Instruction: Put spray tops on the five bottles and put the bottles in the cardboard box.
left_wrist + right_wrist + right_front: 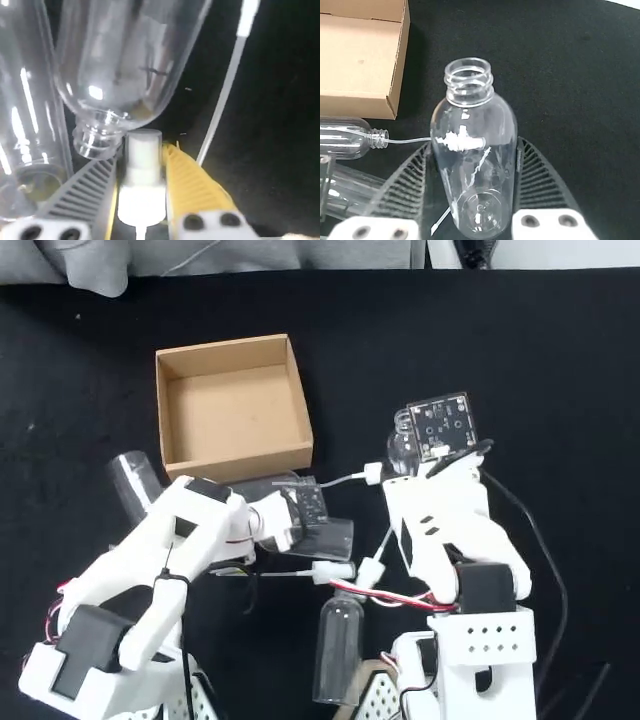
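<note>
Clamped between the left gripper's (142,152) fingers, a white spray top (143,172) sits just beside the open neck of a clear bottle (125,65); the right gripper (472,145) is closed on an uncapped bottle (472,165), neck pointing away from the wrist; seen from above, another white top (373,473) with its tube lies between that bottle and the cardboard box (240,458); a further bottle (338,650) lies on the black table (540,360) near the arm bases.

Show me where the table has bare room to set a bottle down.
Free: the table right of the right hand, and left of the cardboard box. Crowded: in front of the box, where bottles and spray tops lie.
</note>
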Controlling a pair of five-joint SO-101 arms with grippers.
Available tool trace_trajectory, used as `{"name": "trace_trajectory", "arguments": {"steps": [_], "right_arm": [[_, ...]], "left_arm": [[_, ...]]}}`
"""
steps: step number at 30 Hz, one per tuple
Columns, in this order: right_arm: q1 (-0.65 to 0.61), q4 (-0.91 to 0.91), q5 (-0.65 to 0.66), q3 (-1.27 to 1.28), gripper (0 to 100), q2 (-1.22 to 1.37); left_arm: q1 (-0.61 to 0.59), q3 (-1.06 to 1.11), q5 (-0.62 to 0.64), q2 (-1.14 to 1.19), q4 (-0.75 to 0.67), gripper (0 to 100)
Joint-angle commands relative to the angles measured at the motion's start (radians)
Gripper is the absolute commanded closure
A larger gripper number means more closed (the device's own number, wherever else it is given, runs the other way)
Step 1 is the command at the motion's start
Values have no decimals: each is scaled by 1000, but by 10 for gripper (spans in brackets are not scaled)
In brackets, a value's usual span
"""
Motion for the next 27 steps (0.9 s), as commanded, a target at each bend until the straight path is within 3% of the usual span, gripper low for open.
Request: {"name": "trace_trajectory", "arguments": {"steps": [1,9,22,27], "right_arm": [[28,-29,0,-12,907,-18],[28,-29,0,-13,907,-18],[29,-29,0,-10,907,-18],[29,-29,0,-8,907,-18]], "left_arm": [[-5,-42,34,-5,-12,972],[-7,-41,38,-190,118,972],[-8,-33,269,-390,244,971],[-88,-45,342,-391,238,971]]}}
